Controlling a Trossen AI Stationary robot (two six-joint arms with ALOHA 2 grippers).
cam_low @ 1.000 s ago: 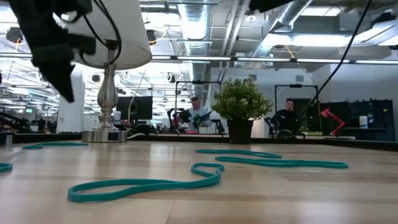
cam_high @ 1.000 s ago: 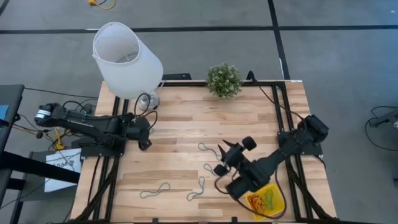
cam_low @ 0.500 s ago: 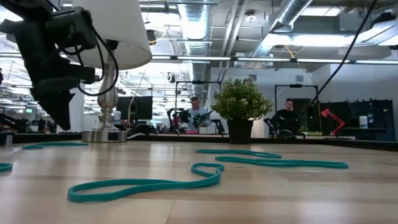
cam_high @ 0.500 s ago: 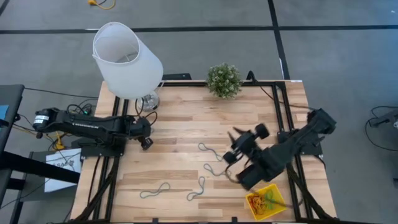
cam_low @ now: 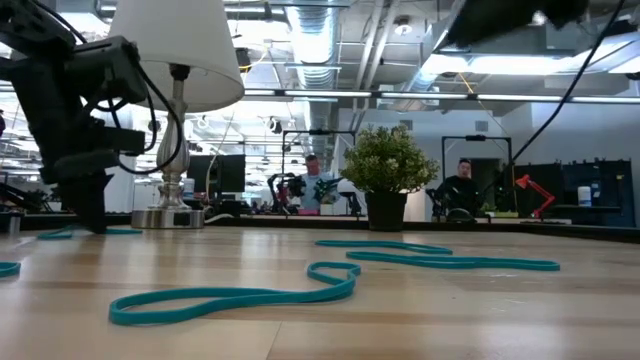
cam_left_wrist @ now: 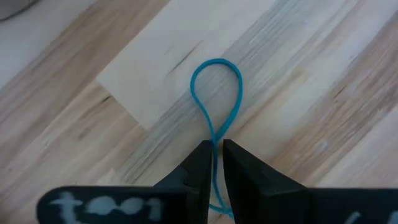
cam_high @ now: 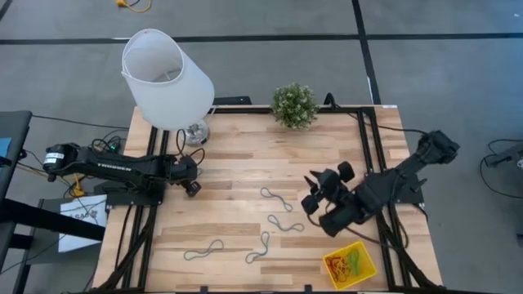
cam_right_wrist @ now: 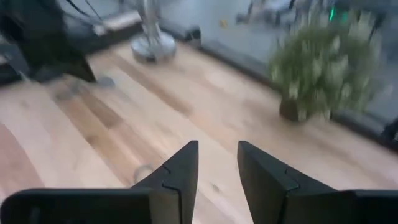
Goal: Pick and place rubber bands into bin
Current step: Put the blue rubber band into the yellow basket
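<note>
Bands on your surface [cam_high: 245,163]: four rubber bands [cam_high: 278,200], plus one pinched.
Left tool [cam_left_wrist: 214,163]: pinching a blue band [cam_left_wrist: 216,93].
Right tool [cam_right_wrist: 217,165]: spread, empty.
Bin [cam_high: 350,263]: one.

Lamp [cam_high: 167,77], plant [cam_high: 294,104]: rear obstacles.

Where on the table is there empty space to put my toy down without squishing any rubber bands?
The widest bare wood lies between the lamp base and the potted plant, along the far edge. The strip right of the plant is bare too. The near middle is crowded: rubber bands lie scattered there, the right gripper hovers beside them, and the yellow bin fills the near right corner.
</note>
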